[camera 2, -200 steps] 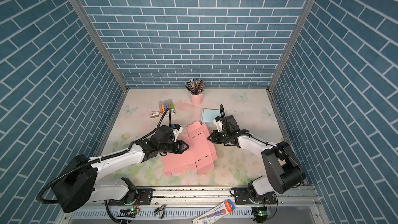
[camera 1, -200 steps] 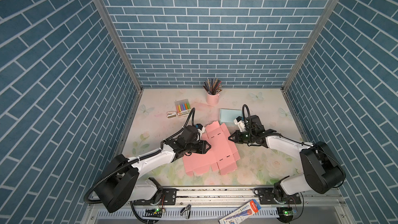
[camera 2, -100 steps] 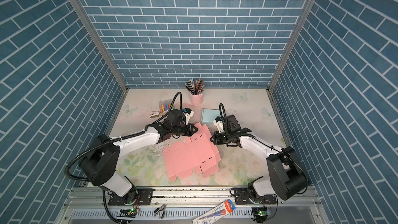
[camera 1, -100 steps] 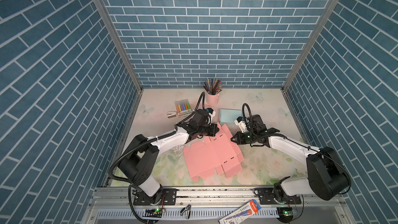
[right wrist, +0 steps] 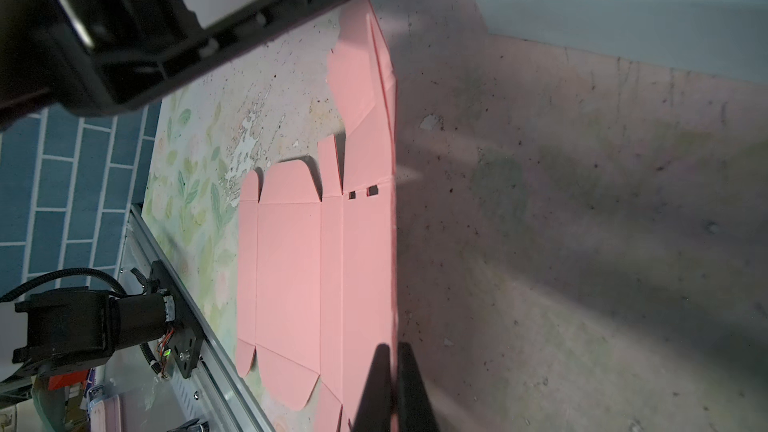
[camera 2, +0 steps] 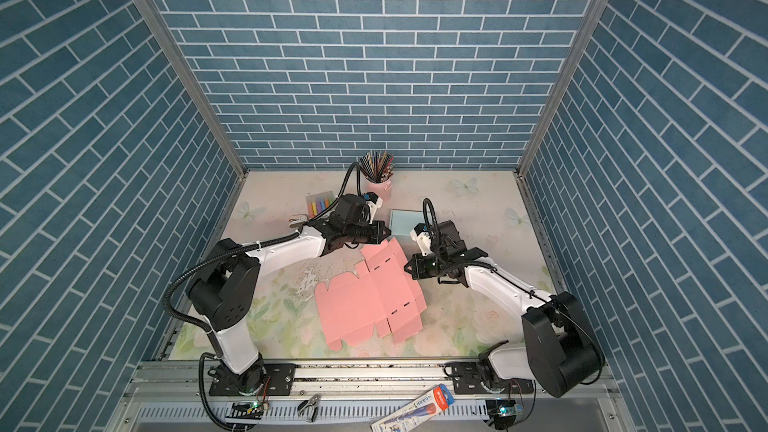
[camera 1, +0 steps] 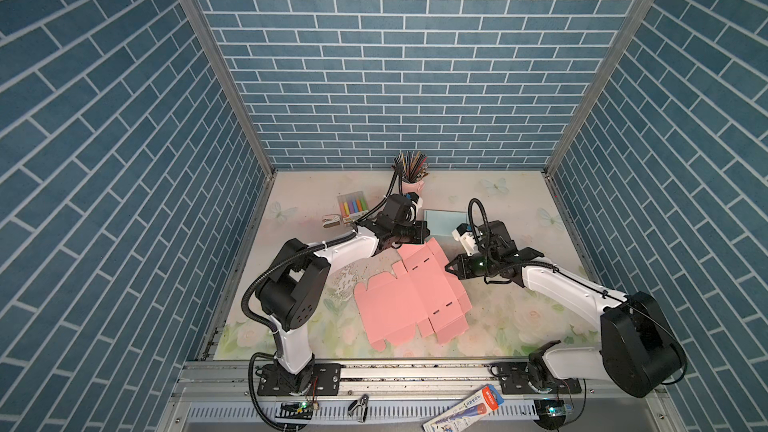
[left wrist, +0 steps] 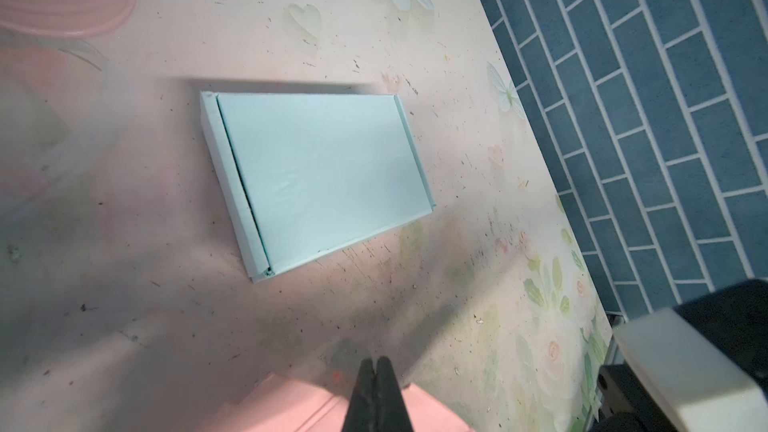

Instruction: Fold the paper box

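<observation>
My left claw [camera 1: 423, 235] has swung from the box's [camera 1: 409, 305] left side to its far corner. Its tips are pressed together, but I cannot tell whether they nip card. My right claw [camera 1: 449, 270] pinches the raised right edge. The box lies mostly flat mid-table [camera 1: 519, 326], long axis near-left to far-right, within blue brick walls [camera 1: 374, 56].

Pink cup [camera 1: 412, 187] of coloured pencils [camera 1: 410, 163] at back of floral-print worktop [camera 1: 519, 326]. Clear pack of coloured markers [camera 1: 352, 205] left of cup, small silvery tin [camera 1: 332, 221] just beside pack. Closed light-blue paper box [left wrist: 324, 176] flat, right of cup. Carded pen pack [camera 1: 465, 407] and metal clip [camera 1: 360, 404] in front tray. Blue brick walls [camera 1: 395, 56].
</observation>
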Robot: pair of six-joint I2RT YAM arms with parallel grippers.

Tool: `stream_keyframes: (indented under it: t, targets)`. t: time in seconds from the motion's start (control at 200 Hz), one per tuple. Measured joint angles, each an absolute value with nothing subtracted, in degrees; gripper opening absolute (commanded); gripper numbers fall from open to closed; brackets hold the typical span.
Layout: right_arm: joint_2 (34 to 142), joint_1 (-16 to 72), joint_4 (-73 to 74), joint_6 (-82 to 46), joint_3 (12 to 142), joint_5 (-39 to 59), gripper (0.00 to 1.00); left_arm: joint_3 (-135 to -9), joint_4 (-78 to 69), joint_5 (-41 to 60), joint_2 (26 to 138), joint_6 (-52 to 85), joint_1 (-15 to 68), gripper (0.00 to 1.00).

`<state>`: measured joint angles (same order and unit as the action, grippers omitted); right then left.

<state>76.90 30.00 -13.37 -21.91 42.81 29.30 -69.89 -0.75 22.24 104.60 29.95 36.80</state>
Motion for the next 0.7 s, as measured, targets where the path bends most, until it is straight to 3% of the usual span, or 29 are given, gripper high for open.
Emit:
stream_keyframes:
  t: [0.7]
  targets:
    - [77.4,31.6,-13.5,-20.9,42.8,28.5,0.0,-72.1,-0.2,22.3,107.5,27.8,36.4,0.0]
